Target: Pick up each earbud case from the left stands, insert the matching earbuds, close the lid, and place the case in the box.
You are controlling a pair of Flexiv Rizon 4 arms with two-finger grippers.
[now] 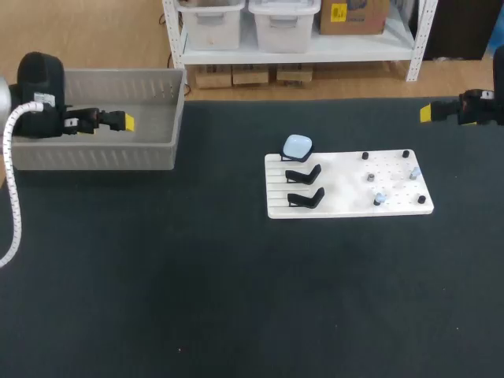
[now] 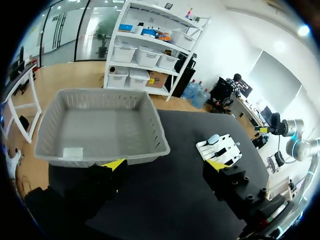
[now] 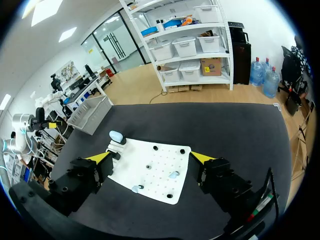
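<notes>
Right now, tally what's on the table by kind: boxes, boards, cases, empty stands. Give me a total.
Box: 1
Board: 1
Case: 1
Empty stands: 2
Total: 5

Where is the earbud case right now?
Head view: the case sits at the board's far-left corner, just behind two empty black stands, well right of the box.
</notes>
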